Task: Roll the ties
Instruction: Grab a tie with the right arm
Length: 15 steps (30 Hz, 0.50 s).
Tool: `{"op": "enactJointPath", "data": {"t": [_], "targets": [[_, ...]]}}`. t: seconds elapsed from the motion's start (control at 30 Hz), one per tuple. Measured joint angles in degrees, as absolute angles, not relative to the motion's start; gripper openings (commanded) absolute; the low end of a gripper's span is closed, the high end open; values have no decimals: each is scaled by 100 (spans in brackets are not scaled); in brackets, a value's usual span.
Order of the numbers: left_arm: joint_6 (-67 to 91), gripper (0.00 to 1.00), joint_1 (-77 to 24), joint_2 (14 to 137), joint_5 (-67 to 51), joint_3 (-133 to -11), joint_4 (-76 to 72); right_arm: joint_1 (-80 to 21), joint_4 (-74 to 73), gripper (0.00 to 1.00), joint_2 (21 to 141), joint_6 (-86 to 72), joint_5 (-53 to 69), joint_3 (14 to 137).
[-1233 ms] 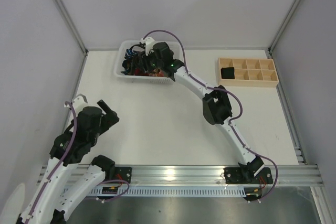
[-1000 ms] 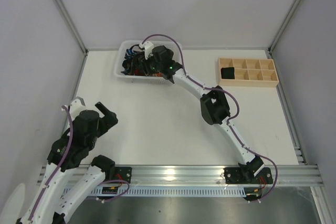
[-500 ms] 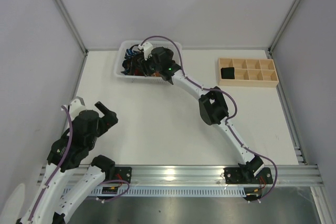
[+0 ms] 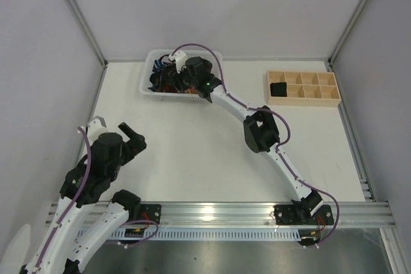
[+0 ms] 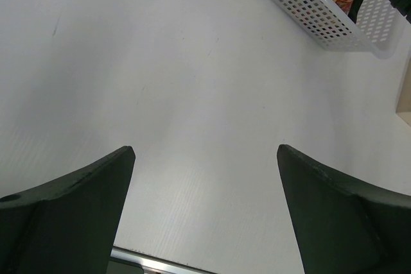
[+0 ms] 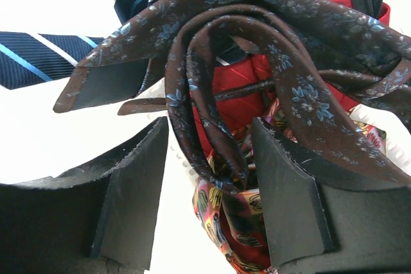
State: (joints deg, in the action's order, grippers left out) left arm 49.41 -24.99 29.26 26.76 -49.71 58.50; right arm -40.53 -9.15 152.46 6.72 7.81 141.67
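Several ties lie heaped in the white mesh basket (image 4: 154, 92) at the back of the table. In the right wrist view a dark brown tie with small blue flowers (image 6: 257, 36) loops on top, over a red tie (image 6: 257, 75), a navy striped tie (image 6: 38, 56) and an orange-patterned tie (image 6: 237, 222). My right gripper (image 6: 209, 152) is open inside the basket, its fingers either side of a fold of the brown tie. In the top view it (image 4: 174, 76) reaches into the basket. My left gripper (image 4: 131, 138) is open and empty above bare table at the front left.
A pale wooden tray (image 4: 321, 101) with square compartments stands at the back right; one compartment holds a dark rolled item (image 4: 279, 88). The basket's corner (image 5: 321, 20) shows in the left wrist view. Grey walls close in the table's left, back and right sides.
My right gripper has pushed a little deeper into the basket among the ties. My left arm shifted slightly near the front left and stayed open.
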Motion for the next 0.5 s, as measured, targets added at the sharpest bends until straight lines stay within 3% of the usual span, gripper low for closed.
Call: {"op": "enactJointPath", "data": {"t": [0.33, 0.5], "targets": [[4945, 100, -2497, 2880, 2676, -4901, 5839, -4064, -845, 56, 15347, 648, 849, 14178], [4943, 100, -2497, 2853, 2676, -4901, 5841, -4045, -738, 45, 15415, 626, 847, 14197]]}}
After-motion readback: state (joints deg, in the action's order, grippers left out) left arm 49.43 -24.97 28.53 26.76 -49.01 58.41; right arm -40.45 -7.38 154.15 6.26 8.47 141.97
